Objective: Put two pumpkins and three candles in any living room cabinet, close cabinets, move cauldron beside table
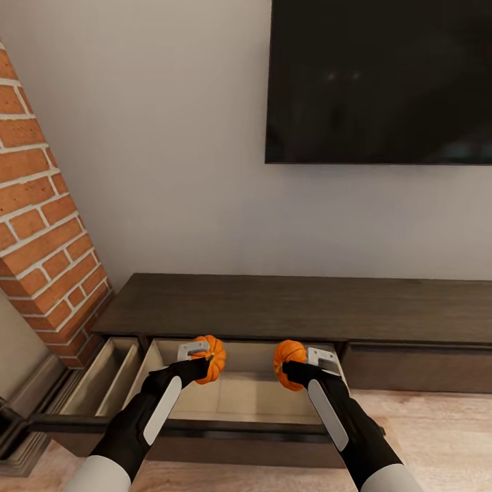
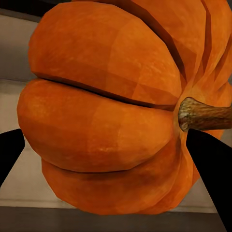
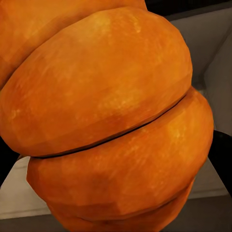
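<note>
Closest to you, your left gripper (image 1: 203,367) is clamped on one orange pumpkin (image 1: 211,358), and your right gripper (image 1: 295,370) is clamped on the other pumpkin (image 1: 289,361). Both pumpkins hang above the open, pale-lined drawer (image 1: 239,400) of the long dark cabinet (image 1: 301,307). In the left wrist view the pumpkin (image 2: 111,111) sits between the dark fingers (image 2: 212,169), its stem (image 2: 203,115) pointing sideways. A second compartment (image 1: 102,379) stands open beside the brick column (image 1: 41,225). A black television (image 1: 379,78) hangs on the wall above.
</note>
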Robot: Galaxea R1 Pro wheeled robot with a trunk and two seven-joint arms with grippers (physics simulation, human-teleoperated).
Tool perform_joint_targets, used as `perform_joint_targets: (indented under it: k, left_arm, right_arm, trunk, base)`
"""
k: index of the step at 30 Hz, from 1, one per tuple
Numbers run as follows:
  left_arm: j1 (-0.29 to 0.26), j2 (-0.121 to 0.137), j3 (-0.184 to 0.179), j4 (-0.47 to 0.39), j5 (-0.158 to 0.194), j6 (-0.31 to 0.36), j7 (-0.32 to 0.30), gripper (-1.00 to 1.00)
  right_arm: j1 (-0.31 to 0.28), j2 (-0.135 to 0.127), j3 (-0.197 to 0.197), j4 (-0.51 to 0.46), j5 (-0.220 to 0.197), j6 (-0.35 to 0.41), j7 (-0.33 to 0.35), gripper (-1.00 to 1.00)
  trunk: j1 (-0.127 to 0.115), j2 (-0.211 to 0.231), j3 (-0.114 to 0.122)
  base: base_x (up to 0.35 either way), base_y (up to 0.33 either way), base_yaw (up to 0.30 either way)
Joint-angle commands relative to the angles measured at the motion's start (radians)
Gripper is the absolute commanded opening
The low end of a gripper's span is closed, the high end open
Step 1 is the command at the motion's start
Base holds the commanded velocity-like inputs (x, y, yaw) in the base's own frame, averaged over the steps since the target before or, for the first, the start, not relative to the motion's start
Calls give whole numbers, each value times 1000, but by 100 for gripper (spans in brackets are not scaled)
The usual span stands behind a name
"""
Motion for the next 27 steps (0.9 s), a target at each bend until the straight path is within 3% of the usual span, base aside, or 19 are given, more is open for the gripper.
perform_joint_targets:
  k: [1, 6, 27]
  left_arm:
    - [-1, 0, -2, -1, 10, 3, 11, -100]
    - [-1, 0, -3, -5, 10, 3, 10, -100]
    - [-1, 2, 2, 0, 17, 7, 13, -100]
  right_arm:
    - [-1, 0, 2, -1, -10, 2, -9, -100]
    - [-1, 0, 2, -1, -10, 2, -9, -100]
    - [-1, 1, 5, 16, -9, 12, -14, -100]
  trunk:
    - [0, 0, -1]
    - [0, 0, -1]
    - [80, -147, -67]
  base:
    - [12, 0, 0]
    - [4, 0, 0]
    - [0, 0, 0]
